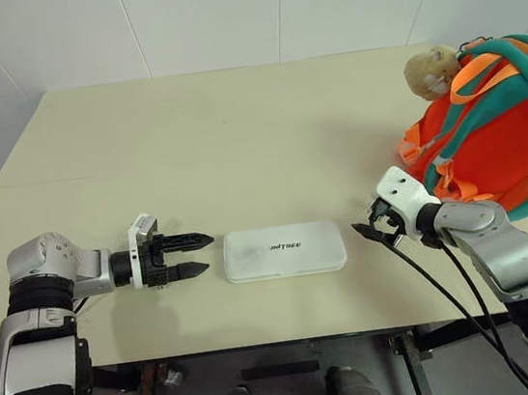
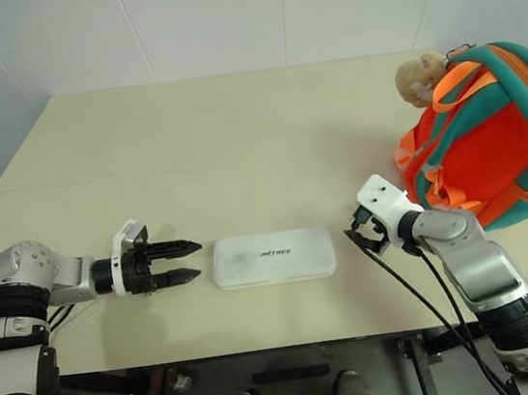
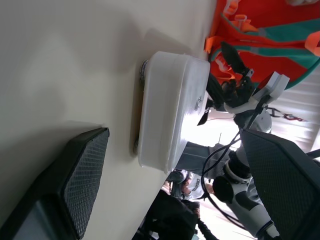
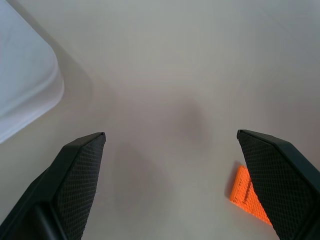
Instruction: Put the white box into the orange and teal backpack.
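Note:
The white box (image 1: 284, 251) lies flat on the beige table (image 1: 236, 133) near the front edge, dark lettering on its lid. My left gripper (image 1: 201, 251) points at its left end from a short gap away, open with nothing between the fingers. My right gripper (image 1: 368, 231) hovers just off the box's right end, also open and empty. The orange and teal backpack (image 1: 499, 132) stands at the table's right side with a beige plush head (image 1: 430, 70) on top. In the left wrist view the box (image 3: 170, 110) sits ahead of the fingers, with the backpack (image 3: 265, 35) beyond it.
An orange webbing strap (image 4: 248, 195) of the backpack lies on the table near my right gripper. Black cables (image 1: 453, 299) hang from the right wrist past the table's front edge. White tiled wall stands behind the table.

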Motion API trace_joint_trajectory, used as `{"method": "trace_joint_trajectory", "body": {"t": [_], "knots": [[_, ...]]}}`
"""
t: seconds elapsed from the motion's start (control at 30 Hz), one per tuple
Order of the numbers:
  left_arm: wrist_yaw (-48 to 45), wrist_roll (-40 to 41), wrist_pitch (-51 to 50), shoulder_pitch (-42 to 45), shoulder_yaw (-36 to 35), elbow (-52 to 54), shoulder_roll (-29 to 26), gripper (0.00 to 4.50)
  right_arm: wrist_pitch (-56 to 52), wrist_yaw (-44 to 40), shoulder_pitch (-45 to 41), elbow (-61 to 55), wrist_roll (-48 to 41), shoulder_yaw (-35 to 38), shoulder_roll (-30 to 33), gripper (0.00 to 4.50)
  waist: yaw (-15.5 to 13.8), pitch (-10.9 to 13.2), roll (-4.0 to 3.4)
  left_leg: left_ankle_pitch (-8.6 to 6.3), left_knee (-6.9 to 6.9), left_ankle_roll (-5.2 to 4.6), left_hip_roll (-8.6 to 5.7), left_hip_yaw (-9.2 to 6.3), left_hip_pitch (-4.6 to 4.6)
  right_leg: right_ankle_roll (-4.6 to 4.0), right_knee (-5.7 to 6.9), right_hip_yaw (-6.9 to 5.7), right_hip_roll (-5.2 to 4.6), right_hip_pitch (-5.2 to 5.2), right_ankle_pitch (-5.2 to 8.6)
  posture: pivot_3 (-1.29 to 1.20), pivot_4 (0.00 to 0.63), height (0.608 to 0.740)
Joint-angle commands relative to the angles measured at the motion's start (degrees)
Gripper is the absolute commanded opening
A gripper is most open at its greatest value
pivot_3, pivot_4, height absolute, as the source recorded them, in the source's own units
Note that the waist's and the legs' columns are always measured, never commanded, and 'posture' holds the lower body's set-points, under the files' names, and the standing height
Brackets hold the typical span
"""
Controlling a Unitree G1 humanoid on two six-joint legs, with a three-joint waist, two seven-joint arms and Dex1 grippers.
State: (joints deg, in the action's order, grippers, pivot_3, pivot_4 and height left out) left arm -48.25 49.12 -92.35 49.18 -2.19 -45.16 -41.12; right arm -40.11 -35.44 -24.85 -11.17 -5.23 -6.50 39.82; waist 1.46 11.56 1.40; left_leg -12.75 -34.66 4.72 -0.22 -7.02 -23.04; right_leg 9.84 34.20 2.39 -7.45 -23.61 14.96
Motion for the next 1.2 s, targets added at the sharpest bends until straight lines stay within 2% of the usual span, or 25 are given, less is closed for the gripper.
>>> {"method": "trace_joint_trajectory", "body": {"t": [0.03,0.47,0.63,0.97,1.07,1.2], "knots": [[1.8,1.7,-0.1,0.1,-0.1,-1.0,1.2,4.50,0.6,0.7,-1.4,-1.2,0.8,0.2,-0.6,4.45,0.0,0.0,0.00,0.00,-0.01,0.00,0.00,0.00,0.00,0.00,0.00,0.00,-0.01,0.00,0.00,0.00,0.150,0.740],[9.4,6.4,-0.1,-0.8,-3.5,-1.7,7.7,4.50,-1.1,0.7,-1.8,-3.0,1.4,-1.3,-3.2,4.45,-0.2,0.0,-0.02,0.02,-0.05,0.02,-0.03,-0.01,0.08,0.03,0.01,0.01,-0.03,0.11,-0.02,0.00,0.150,0.740],[13.7,5.2,-0.1,-0.2,-9.8,-2.8,10.6,4.50,-1.3,0.7,-1.7,-3.1,1.7,-1.3,-3.6,4.45,-0.6,0.0,-0.02,0.02,-0.10,0.03,-0.04,-0.01,0.09,0.04,0.00,0.01,-0.03,0.12,-0.03,0.00,0.150,0.740],[13.8,2.7,2.2,-2.9,-12.8,4.3,14.2,4.50,-1.9,0.4,-1.6,-3.5,1.9,-1.1,-3.7,4.45,-1.4,0.0,-0.02,0.03,-0.24,0.05,-0.03,0.01,0.08,0.03,-0.04,0.01,-0.03,0.16,-0.05,0.00,0.150,0.740],[12.6,1.7,1.7,-3.2,-12.3,6.0,15.2,3.89,-2.1,0.4,-1.6,-3.6,1.9,-1.0,-3.6,4.50,-1.3,0.0,-0.02,0.03,-0.25,0.05,-0.04,0.02,0.07,0.02,-0.07,0.00,-0.03,0.17,-0.06,0.00,0.150,0.740],[12.1,-0.5,1.4,-3.4,-10.4,7.5,16.0,2.67,-2.4,0.3,-1.5,-3.8,1.9,-0.7,-3.2,4.50,-1.3,0.0,-0.02,0.03,-0.24,0.05,-0.03,0.02,0.06,0.03,-0.15,0.00,-0.03,0.17,-0.10,0.00,0.150,0.740]]}}
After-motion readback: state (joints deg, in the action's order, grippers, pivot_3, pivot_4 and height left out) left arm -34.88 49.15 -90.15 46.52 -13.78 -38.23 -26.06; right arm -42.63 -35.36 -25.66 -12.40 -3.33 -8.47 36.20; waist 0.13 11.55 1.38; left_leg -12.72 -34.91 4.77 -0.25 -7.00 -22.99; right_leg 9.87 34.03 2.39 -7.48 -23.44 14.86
